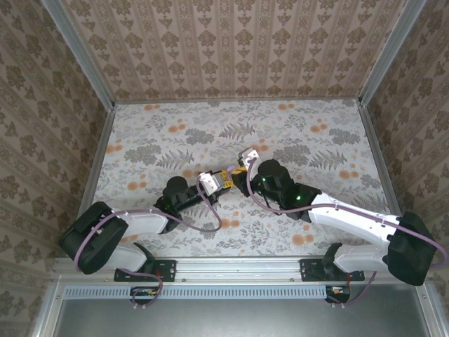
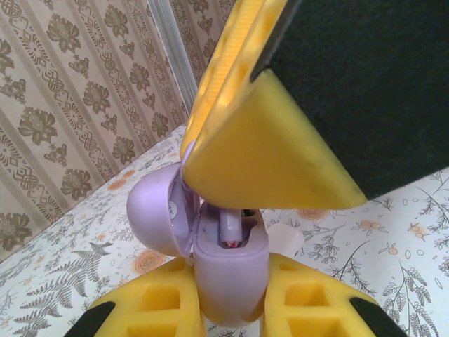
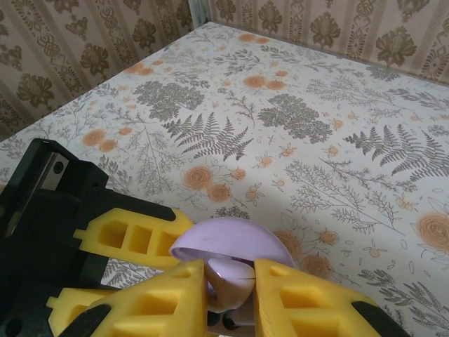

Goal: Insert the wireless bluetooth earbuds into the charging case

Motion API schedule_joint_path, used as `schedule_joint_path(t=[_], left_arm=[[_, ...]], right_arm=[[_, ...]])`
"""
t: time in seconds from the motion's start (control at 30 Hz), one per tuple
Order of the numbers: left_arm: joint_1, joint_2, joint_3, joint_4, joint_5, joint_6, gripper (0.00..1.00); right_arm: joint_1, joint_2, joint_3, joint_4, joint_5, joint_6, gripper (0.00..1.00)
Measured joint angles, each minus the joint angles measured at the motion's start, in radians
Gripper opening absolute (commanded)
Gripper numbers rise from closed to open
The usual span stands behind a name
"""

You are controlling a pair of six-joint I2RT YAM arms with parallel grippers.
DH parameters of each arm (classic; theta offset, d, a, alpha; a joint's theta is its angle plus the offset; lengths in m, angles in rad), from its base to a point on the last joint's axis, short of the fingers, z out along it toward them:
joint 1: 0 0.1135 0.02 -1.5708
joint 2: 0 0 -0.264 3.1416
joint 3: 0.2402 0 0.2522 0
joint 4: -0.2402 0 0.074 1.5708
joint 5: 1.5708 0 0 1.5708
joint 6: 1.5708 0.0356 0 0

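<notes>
Left claw [image 2: 231,303] gripping open charging case [image 2: 230,270], right claw [image 3: 230,275] pinching earbud [image 3: 226,284]

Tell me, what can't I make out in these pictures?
- Left wrist view: a finger of the right claw covers the upper part of the earbud.
- Right wrist view: the charging case, beneath the lilac earbud pinched between that claw's fingers, is cut off by the bottom edge.
- Top view: where the left claw and right claw meet, case and earbud are too small.
</notes>
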Motion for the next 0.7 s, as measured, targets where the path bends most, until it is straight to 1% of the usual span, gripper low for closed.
schedule_joint_path(t=[0.27, 0.7], left_arm=[[0.000, -0.003, 0.000, -0.005, -0.006, 0.000, 0.02], [0.001, -0.022, 0.000, -0.058, -0.032, 0.000, 0.02]], right_arm=[[0.014, 0.015, 0.017, 0.000, 0.002, -0.022, 0.22], [0.028, 0.064, 0.056, -0.022, 0.026, -0.041, 0.23]])
